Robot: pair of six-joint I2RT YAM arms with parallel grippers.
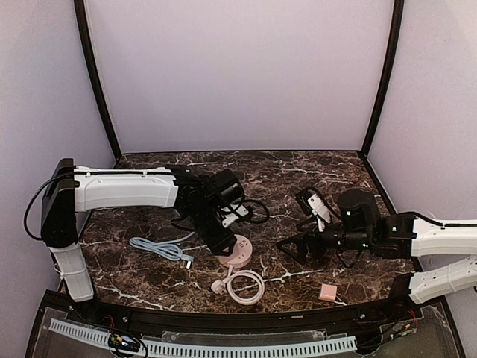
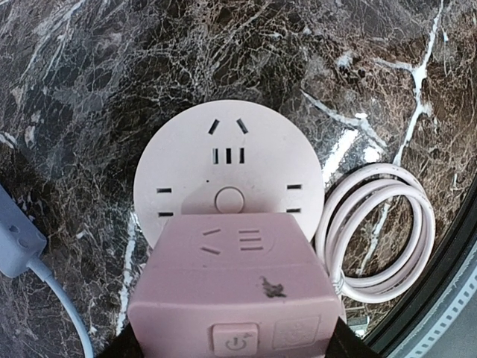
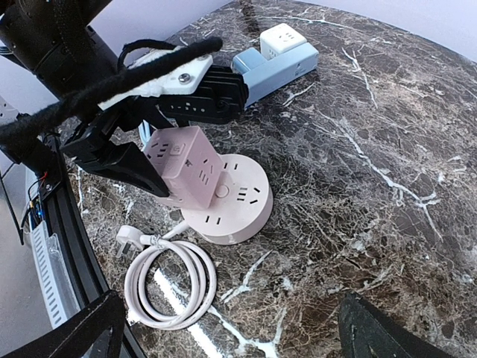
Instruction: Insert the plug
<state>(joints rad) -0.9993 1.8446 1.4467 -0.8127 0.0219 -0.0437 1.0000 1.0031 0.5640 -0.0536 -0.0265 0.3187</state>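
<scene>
One pink cube-shaped plug adapter (image 2: 235,287) is clamped between the jaws of the left gripper (image 1: 223,240). It tilts over the near edge of one round pink plastic socket hub (image 2: 223,149) on the dark marble tabletop (image 1: 298,168); whether its prongs sit in any slot is hidden. In the top view, one coiled pink cable (image 2: 380,224) lies at the hub's six o'clock and one light-blue cable (image 1: 160,248) at nine. At three o'clock the right gripper (image 1: 292,248) hangs spread wide, holding nothing.
</scene>
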